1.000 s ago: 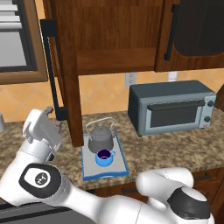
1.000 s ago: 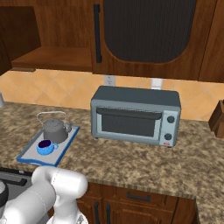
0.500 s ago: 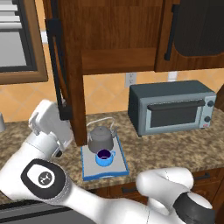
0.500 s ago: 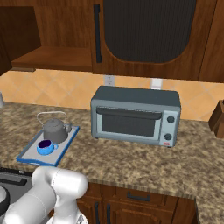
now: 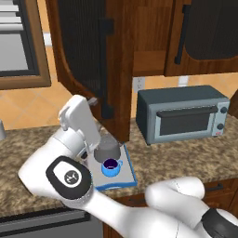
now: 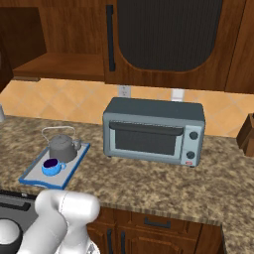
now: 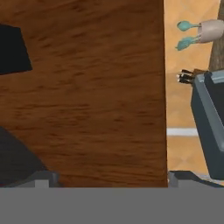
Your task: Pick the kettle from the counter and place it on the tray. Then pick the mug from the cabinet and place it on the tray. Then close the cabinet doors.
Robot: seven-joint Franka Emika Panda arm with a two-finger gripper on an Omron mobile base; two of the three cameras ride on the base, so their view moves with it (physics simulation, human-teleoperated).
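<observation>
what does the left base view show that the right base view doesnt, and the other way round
Left base view alone: the open cabinet door swung out in front of the kettle, the arm reaching up beside it, and a framed window at upper left. Right base view alone: a knife block at far right. Both: the wooden shelf inside the cabinet, the kettle and mug on the tray, the toaster oven, the granite counter.
</observation>
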